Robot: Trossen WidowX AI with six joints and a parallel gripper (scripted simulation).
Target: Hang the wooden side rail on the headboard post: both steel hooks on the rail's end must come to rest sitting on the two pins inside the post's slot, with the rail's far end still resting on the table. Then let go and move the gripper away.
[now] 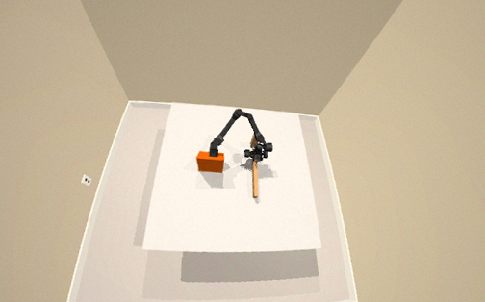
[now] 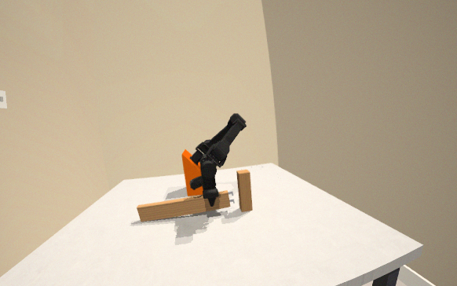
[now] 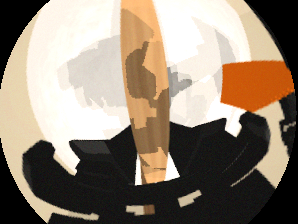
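Note:
The wooden side rail (image 1: 255, 184) (image 2: 173, 208) (image 3: 145, 75) slopes, its hook end raised above the table and its far end down at the table. My gripper (image 2: 212, 200) is shut on the rail near the hook end. The two steel hooks (image 2: 232, 197) stick out from the rail's raised end toward the headboard post. The post (image 2: 245, 191) (image 1: 253, 140) stands upright on the table, and a small gap shows between the hooks and the post. The slot and its pins are hidden in all views.
The orange base block (image 1: 210, 163) (image 2: 191, 177) (image 3: 255, 85) carries the arm and stands beside the rail on the white table (image 1: 196, 222) (image 2: 298, 236). The arm arches up from the block and over to the rail.

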